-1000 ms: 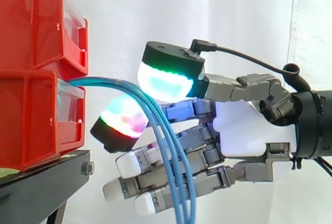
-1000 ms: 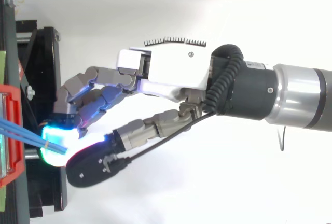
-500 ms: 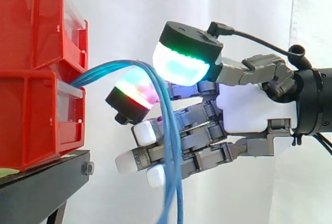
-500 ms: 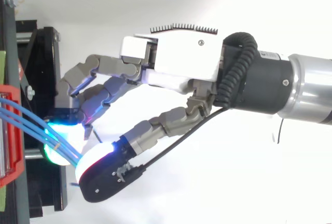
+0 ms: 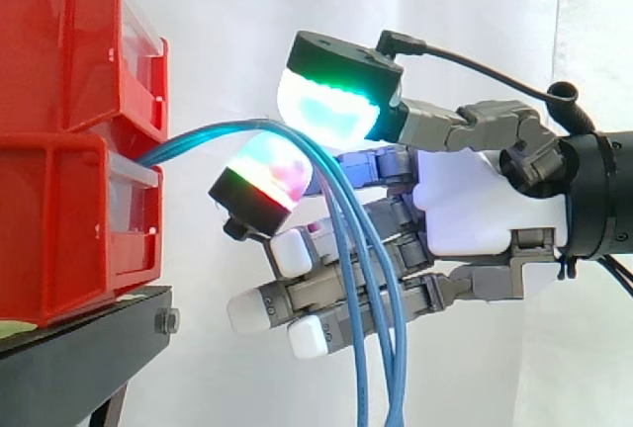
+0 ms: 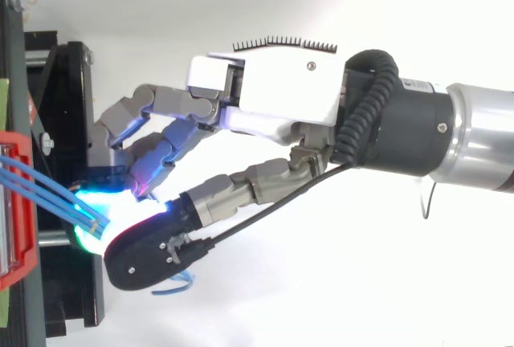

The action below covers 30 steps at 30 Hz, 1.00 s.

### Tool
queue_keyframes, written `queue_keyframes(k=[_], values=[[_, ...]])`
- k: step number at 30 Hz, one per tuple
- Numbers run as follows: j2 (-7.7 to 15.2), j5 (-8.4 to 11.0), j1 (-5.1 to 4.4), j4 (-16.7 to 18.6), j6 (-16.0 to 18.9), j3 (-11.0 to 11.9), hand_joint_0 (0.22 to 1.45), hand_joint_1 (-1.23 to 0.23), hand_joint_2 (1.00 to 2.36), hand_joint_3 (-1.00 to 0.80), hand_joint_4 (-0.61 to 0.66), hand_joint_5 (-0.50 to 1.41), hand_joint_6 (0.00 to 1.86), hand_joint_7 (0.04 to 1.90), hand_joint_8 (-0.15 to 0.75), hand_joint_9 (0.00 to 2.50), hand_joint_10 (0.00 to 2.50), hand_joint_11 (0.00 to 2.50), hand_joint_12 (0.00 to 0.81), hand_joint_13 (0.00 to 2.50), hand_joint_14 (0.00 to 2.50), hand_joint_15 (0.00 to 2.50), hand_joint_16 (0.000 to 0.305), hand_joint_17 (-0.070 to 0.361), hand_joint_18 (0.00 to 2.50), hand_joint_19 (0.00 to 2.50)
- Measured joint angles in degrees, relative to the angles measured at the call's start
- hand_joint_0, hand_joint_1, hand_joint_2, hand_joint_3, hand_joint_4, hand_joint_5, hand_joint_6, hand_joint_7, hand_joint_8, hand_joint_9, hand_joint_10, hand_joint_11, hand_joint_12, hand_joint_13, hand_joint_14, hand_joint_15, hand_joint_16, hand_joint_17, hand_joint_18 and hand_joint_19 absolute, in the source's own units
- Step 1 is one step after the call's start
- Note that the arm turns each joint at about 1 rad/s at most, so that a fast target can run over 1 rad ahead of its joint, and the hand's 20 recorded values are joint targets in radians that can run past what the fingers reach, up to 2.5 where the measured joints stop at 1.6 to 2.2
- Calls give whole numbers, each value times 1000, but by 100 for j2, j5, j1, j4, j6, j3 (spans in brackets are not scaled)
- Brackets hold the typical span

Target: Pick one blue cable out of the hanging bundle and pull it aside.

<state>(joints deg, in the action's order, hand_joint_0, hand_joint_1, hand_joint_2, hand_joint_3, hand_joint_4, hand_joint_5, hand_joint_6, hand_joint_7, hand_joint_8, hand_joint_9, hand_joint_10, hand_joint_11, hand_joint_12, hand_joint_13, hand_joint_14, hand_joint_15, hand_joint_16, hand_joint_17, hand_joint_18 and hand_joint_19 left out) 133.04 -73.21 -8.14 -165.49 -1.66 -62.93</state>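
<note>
1. Just off the lower red bin [image 5: 59, 229], the blue cables [image 5: 203, 135] arc out and hang across the hand [image 5: 475, 214].
2. Since half a second ago its glowing pads [image 5: 331, 106] have squeezed together on them, and the strands now fan apart.
3. Can't tell if it's got just one, so I'd say it isn't singled out yet.

The cables [image 5: 198, 137] were light blue, all of one plain colour. The bins [image 5: 59, 150] were bright red and the stand [image 5: 79, 343] black. The hand [image 5: 475, 210] had a white palm and grey fingers [image 5: 307, 294]; one pad [image 5: 331, 106] glowed green and cyan, another [image 5: 265, 175] green, red and magenta. The curtain [image 5: 227, 32] was plain white
</note>
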Motion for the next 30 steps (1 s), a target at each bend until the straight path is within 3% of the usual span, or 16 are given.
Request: queue_keyframes(k=[3, 8, 10, 17, 20, 23, 27, 30], values=[[0, 0, 9, -1, 0, 0, 791, -907, 1000, -500, -176, -182, 927, 966, 277, 980, 18, 659, 358, 663, 12, 319, 45, 101, 678, 438], [0, -3, 43, -5, -1, 0, 808, -899, 1000, -500, -242, -186, 938, 905, 207, 1003, 17, 668, 332, 688, 12, 313, 40, 90, 698, 378], [-1, -6, 66, -20, -5, 0, 765, -927, 1000, -500, -197, -187, 942, 786, 197, 1003, 20, 666, 317, 704, 12, 314, 36, 82, 685, 340], [0, -9, 139, -57, -73, -1, 572, -1042, 1000, -500, -113, -191, 938, 745, 176, 964, 18, 653, 292, 703, 14, 330, 32, 72, 625, 291], [1, -9, 155, -61, -100, 0, 505, -964, 1000, -500, -75, -193, 933, 724, 189, 950, 15, 663, 309, 705, 12, 343, 35, 79, 622, 296], [0, -9, 164, -62, -110, 0, 459, -741, 1000, -500, -35, -192, 925, 714, 250, 978, 16, 669, 348, 705, 12, 358, 41, 92, 612, 346], [2, -9, 173, -62, -114, -1, 499, -574, 1000, -500, -37, -189, 909, 772, 265, 999, 16, 692, 351, 700, 14, 406, 41, 92, 586, 425], [2, -9, 177, -62, -115, -1, 541, -595, 1002, -471, -40, -189, 904, 814, 261, 1007, 17, 709, 351, 706, 15, 428, 41, 91, 578, 470]])
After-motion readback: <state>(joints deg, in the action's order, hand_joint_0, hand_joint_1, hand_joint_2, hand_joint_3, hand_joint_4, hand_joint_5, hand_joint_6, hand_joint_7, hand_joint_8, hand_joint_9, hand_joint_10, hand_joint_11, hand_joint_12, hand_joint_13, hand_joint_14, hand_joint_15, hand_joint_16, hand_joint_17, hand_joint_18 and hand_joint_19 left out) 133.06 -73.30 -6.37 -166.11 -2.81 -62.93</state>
